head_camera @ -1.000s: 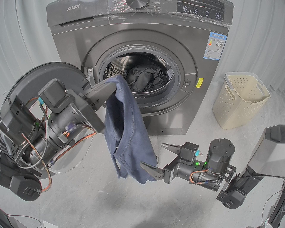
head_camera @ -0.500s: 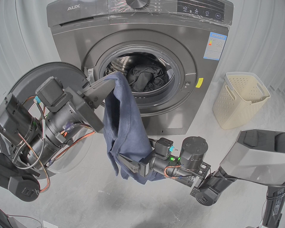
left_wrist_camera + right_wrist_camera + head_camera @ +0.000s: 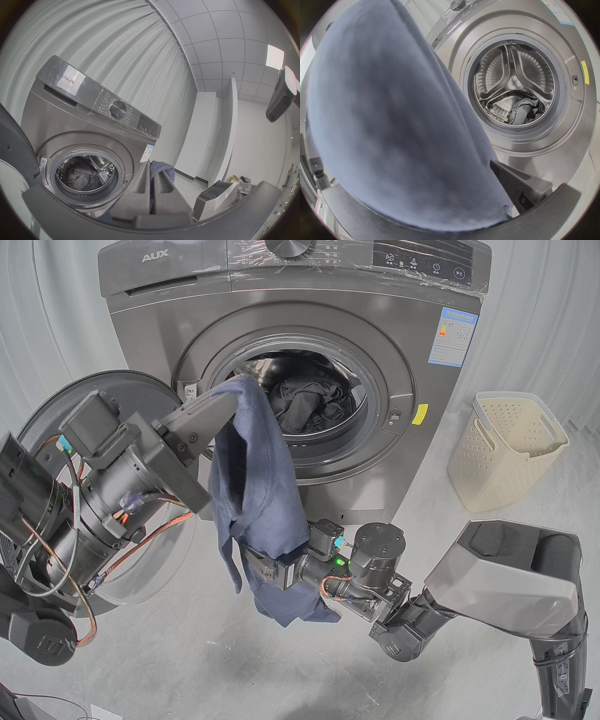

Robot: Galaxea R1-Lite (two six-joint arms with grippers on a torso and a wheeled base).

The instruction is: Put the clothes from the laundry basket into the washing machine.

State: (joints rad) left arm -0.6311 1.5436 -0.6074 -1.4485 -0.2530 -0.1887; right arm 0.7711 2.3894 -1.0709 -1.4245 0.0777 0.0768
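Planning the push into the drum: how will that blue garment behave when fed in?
Likely floppy: the blue garment hangs in limp folds from the left gripper. Probably light, since one pinch at its top carries it all. Its long tail may catch on the rim of the washing machine unless gathered first.

A blue shirt (image 3: 262, 490) hangs limp from the left gripper (image 3: 230, 405) before the grey washing machine (image 3: 156, 321), its round door (image 3: 119, 387) swung open, dark clothes (image 3: 306, 404) in the drum. The cream laundry basket (image 3: 500, 471) stands upright at its right
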